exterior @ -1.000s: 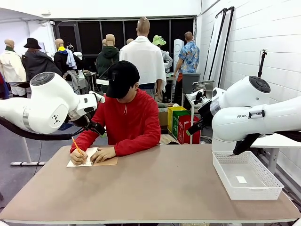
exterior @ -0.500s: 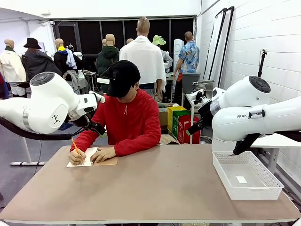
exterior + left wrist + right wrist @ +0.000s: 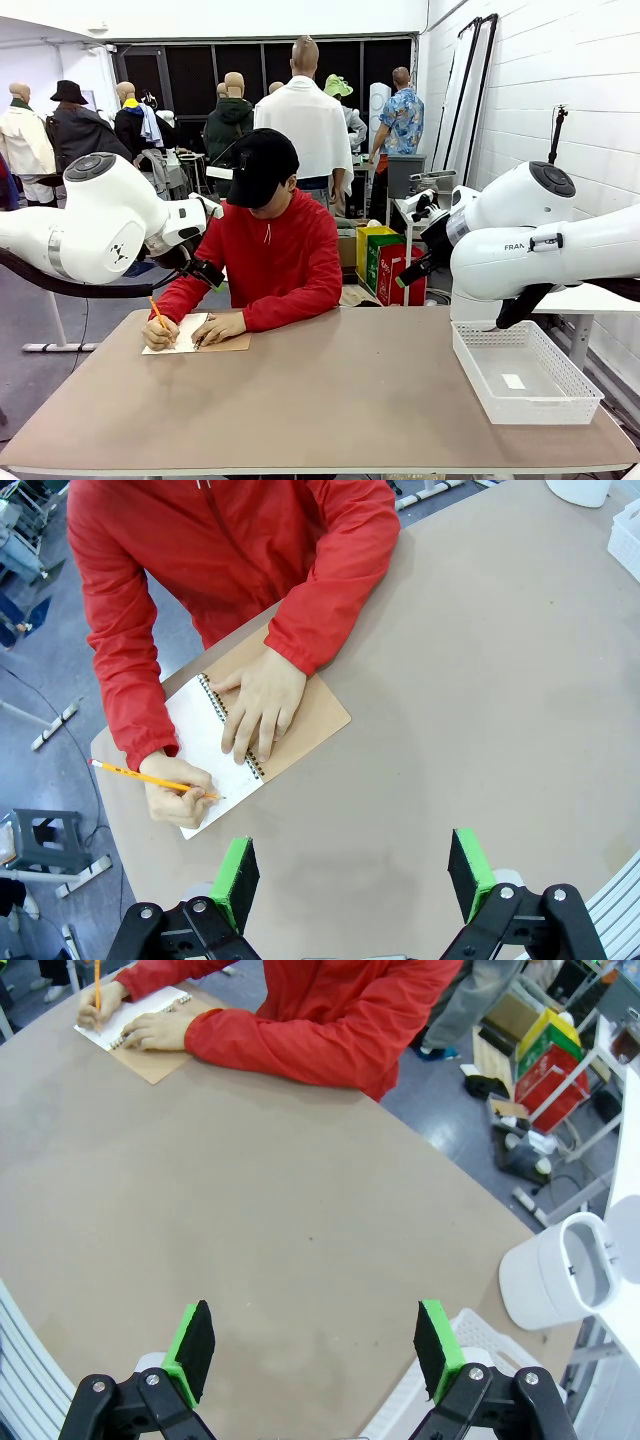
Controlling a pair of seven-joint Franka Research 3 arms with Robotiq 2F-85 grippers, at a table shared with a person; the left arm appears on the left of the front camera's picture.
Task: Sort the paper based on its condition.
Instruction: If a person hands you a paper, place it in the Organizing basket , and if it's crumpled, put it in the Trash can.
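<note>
Gaping: left pincer (image 3: 350,842), right pincer (image 3: 314,1307); one notebook (image 3: 310,716), one pencil (image 3: 150,777), one basket (image 3: 545,411).

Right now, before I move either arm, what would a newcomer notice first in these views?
A person in a red top sits at the far left of the table, writing with an orange pencil in a spiral notebook held flat by the other hand. Next comes the white mesh basket at its right edge. The left gripper and right gripper hang open above it.
</note>
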